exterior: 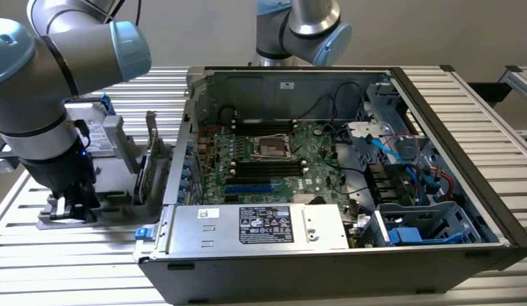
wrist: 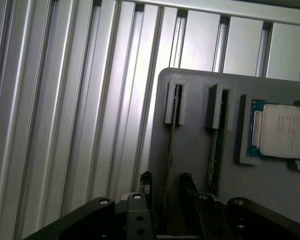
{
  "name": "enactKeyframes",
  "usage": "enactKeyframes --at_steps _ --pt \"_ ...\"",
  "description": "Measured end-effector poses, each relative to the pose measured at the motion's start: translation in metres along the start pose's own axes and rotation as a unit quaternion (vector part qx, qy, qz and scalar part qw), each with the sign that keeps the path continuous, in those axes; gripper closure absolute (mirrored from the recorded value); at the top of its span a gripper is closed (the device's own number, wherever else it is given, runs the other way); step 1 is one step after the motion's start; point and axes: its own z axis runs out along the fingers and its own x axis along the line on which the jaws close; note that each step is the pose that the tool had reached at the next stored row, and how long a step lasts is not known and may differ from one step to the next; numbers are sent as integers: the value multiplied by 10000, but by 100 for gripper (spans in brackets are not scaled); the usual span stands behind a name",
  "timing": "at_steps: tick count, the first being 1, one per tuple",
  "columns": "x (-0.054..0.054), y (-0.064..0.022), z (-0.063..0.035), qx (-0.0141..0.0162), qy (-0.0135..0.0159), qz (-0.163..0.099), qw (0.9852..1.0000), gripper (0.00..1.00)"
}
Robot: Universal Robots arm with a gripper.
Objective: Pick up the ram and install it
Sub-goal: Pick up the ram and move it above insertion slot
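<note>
Two ram sticks stand on edge in slots of a grey holder (wrist: pixel 200 165); one ram stick (wrist: pixel 171 142) runs between my fingers, and the second ram stick (wrist: pixel 214 150) stands beside it. My gripper (wrist: pixel 166 184) is open and straddles the first stick, with a fingertip (wrist: pixel 146 181) on one side, a small gap showing, and the other fingertip (wrist: pixel 187 184) opposite. In the exterior view, my gripper (exterior: pixel 72 207) is lowered onto the grey holder (exterior: pixel 110 199) at the exterior view's left, beside the open computer case (exterior: pixel 331 191). The motherboard (exterior: pixel 285 159) lies inside with dark memory slots (exterior: pixel 265 168).
A square silver processor chip (wrist: pixel 284 131) sits in a pocket of the holder. An upright green card (exterior: pixel 149 167) stands in the right part of the holder, next to the case wall. The power supply (exterior: pixel 259 224), cables and drive cage (exterior: pixel 416 223) crowd the case. Ribbed aluminium table (wrist: pixel 65 125) surrounds everything.
</note>
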Motion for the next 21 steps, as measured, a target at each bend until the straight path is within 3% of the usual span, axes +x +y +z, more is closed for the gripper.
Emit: enactKeyframes --at_steps 5,7,10,21 --pt "0 -1 1 1 -2 18 10000 66" --pt "0 -1 1 0 -2 23 10000 78" --pt "0 -1 1 1 -3 24 10000 86" --pt "0 -2 1 -2 -12 136 9999 86"
